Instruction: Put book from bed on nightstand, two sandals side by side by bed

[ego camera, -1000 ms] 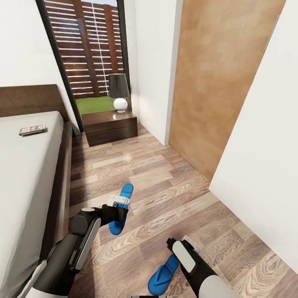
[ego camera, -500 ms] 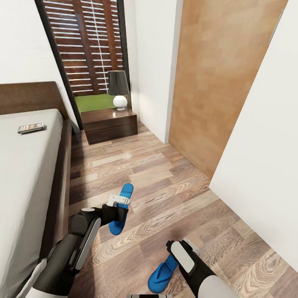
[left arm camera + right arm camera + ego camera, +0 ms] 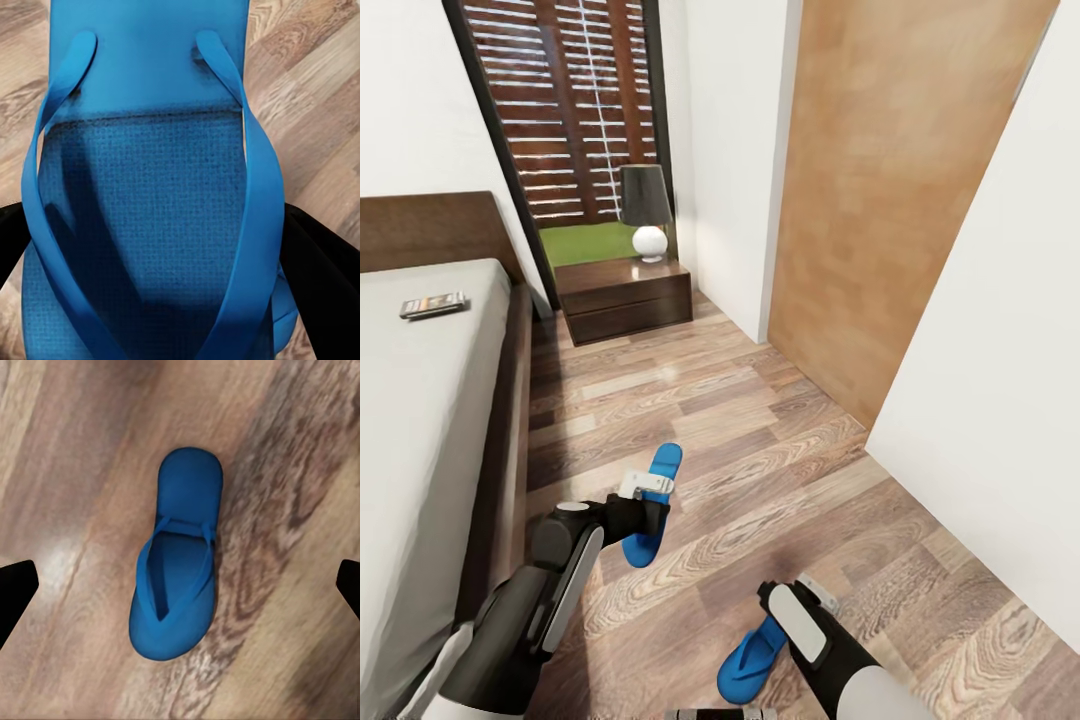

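Head view shifted slightly, left pincer (image 3: 650, 492) still clamps sandal (image 3: 652, 505), right pincer apart.

no readable text, book (image 3: 433, 305) cover lettering too small

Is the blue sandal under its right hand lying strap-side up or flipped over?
Strap-side up: the blue sandal shows its straps, flat on the wood-plank floor.
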You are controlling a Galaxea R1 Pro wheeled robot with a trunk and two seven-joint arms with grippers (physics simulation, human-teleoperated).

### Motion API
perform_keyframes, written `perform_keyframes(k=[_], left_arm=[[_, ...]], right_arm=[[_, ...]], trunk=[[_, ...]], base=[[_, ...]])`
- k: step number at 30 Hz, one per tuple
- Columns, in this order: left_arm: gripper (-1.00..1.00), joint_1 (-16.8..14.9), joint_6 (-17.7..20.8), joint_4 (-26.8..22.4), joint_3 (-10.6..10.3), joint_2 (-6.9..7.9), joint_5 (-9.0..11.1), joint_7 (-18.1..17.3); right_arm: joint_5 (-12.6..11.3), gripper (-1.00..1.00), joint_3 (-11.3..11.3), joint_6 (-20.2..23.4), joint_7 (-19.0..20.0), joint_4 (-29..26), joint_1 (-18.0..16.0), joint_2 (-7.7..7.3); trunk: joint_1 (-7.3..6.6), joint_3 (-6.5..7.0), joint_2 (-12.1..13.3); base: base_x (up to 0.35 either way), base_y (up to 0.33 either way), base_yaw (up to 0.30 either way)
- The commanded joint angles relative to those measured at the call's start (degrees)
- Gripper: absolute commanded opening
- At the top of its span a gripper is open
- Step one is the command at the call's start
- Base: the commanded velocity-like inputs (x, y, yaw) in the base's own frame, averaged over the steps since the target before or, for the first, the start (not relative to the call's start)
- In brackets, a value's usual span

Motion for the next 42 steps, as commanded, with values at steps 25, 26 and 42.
perform_keyframes(k=[25, 26, 42], left_arm=[[-1.0, 0.0, 0.3, 0.0, 0.0, -0.01, 0.4, 0.2], [-1.0, 0.0, 0.3, 0.0, 0.0, -0.01, 0.4, 0.2], [-1.0, 0.0, 0.3, 0.0, 0.0, -0.01, 0.4, 0.1]], right_arm=[[-6.7, 1.0, 8.6, 0.5, -0.3, -4.5, -0.1, 0.0], [-7.0, 1.0, 8.8, 0.5, -0.3, -4.6, -0.1, 0.0], [-8.3, 1.0, 9.7, 0.5, -0.3, -6.1, -0.1, 0.0]], trunk=[[0.37, -3.38, -0.2], [0.37, -3.38, -0.2], [0.4, -3.6, -0.2]], base=[[0.0, 0.0, 0.0], [0.0, 0.0, 0.0], [0.0, 0.0, 0.0]])
